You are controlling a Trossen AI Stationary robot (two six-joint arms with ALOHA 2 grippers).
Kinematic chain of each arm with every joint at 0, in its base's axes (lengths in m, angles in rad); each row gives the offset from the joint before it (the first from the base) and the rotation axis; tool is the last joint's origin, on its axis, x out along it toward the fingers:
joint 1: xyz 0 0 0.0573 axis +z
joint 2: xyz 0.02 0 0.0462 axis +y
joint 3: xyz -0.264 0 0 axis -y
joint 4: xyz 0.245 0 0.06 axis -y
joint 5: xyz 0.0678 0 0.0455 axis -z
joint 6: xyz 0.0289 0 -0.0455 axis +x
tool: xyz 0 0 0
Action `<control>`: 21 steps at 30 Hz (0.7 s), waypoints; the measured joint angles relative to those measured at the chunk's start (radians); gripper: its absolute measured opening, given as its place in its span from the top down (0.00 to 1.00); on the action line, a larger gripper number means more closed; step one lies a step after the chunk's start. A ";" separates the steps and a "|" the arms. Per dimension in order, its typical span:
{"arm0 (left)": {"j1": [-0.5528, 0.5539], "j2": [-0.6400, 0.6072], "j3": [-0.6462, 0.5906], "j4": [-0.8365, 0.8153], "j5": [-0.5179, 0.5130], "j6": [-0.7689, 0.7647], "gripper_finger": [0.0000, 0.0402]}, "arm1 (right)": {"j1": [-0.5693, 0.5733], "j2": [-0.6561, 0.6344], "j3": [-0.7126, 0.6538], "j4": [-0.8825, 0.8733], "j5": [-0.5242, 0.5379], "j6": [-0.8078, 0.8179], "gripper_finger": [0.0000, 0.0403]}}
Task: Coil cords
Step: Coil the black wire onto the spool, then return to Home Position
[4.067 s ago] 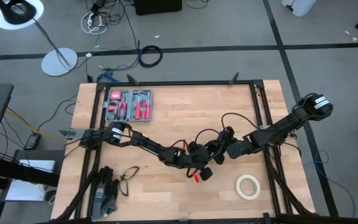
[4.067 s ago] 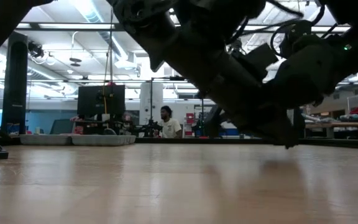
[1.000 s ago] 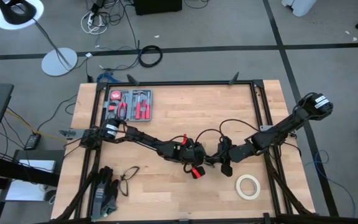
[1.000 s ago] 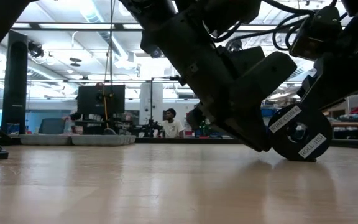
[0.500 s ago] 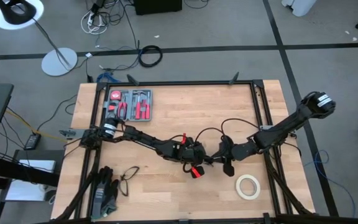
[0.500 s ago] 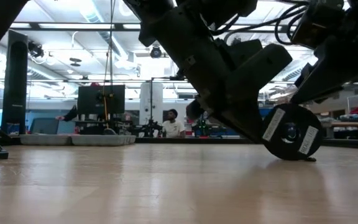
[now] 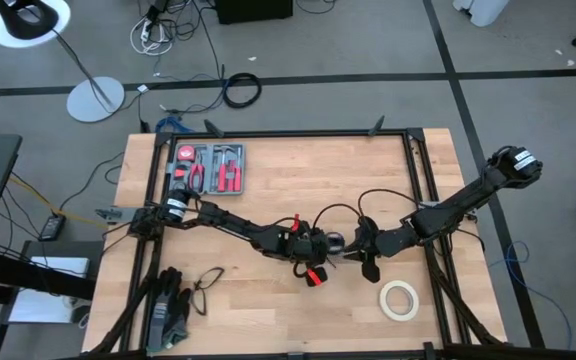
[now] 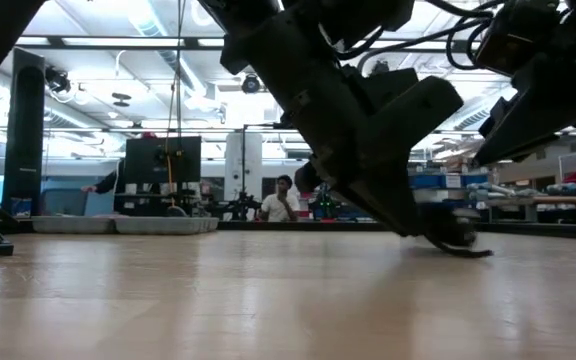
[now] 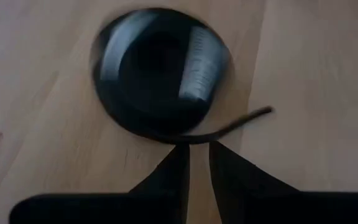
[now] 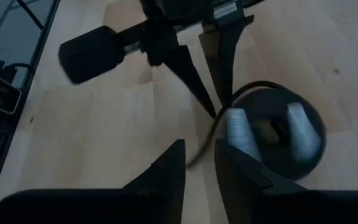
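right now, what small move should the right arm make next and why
Probably close the right pincer on the cord: its loose tail runs between the open fingers beside the cable ring, with the left pincer at the ring's edge.

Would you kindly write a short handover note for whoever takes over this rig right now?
Left gripper: low at the table's centre, right at the cord; hold unclear.
Right gripper: opposite it, with the cord's loose run leading toward it; hold unclear.
Cord: thin, black, curving off the edge of the black labelled roll, which is tilted at the left fingertips; one short end sticks out free.
Done: both arms are at the cord.
Left: the loose length is not yet coiled.
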 joint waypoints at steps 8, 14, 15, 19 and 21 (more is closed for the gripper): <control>-0.012 -0.053 -0.001 -0.122 -0.030 0.014 0.84 | 0.054 -0.113 0.001 -0.119 0.015 0.011 0.79; -0.020 -0.122 -0.001 -0.190 -0.059 0.018 0.84 | 0.116 -0.223 0.001 -0.113 0.108 0.000 0.79; -0.023 -0.130 0.000 -0.196 -0.063 0.018 0.84 | 0.126 -0.242 0.001 -0.113 0.128 -0.006 0.79; -0.042 -0.170 -0.001 -0.179 -0.094 0.055 0.84 | 0.161 -0.315 0.001 -0.102 0.143 -0.067 0.79; -0.062 -0.196 -0.002 -0.128 -0.128 0.104 0.84 | 0.180 -0.357 0.001 -0.085 0.142 -0.133 0.79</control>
